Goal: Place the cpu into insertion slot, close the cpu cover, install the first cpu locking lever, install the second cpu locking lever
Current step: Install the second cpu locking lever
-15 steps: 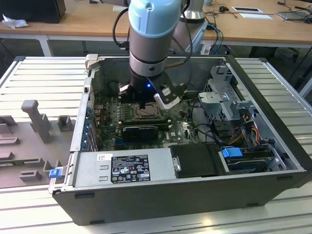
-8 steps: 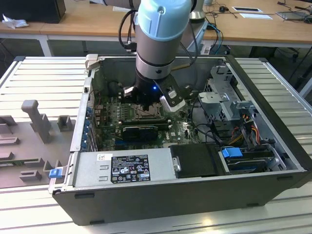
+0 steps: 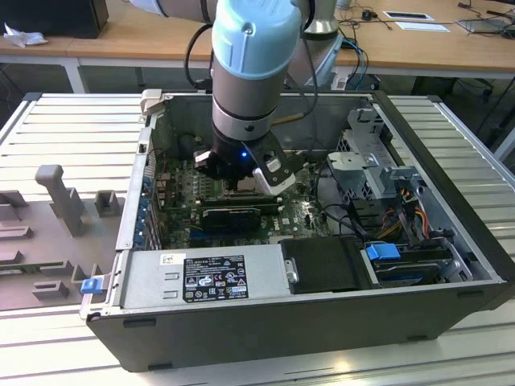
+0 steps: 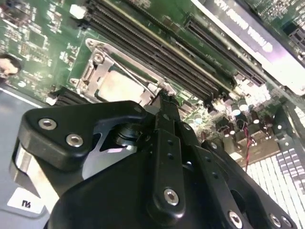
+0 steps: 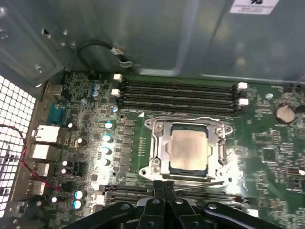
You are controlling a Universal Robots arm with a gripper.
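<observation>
The cpu (image 5: 188, 148), a pale metal square, lies in the insertion slot on the green motherboard. The cpu cover (image 5: 159, 153) lies flat around it as a dull-metal frame. One thin locking lever (image 5: 190, 118) runs along the cover's side nearest the memory slots. A second wire lever (image 5: 202, 184) runs along the opposite side, next to my fingertips. My gripper (image 5: 164, 185) is shut, its tips at that lever's end; I cannot tell whether they touch it. The second wrist view has the gripper (image 4: 162, 98) just beside the cpu (image 4: 119, 86). In the exterior view the gripper (image 3: 240, 183) is down inside the computer case.
Long black memory slots (image 5: 178, 90) lie beyond the socket, below the grey case wall (image 5: 190, 38). Capacitors (image 5: 107, 138) and rear ports (image 5: 43, 143) flank the socket. The power supply (image 3: 209, 277), a drive cage (image 3: 378, 161) and cables crowd the case. A grey fixture (image 3: 56, 201) sits outside.
</observation>
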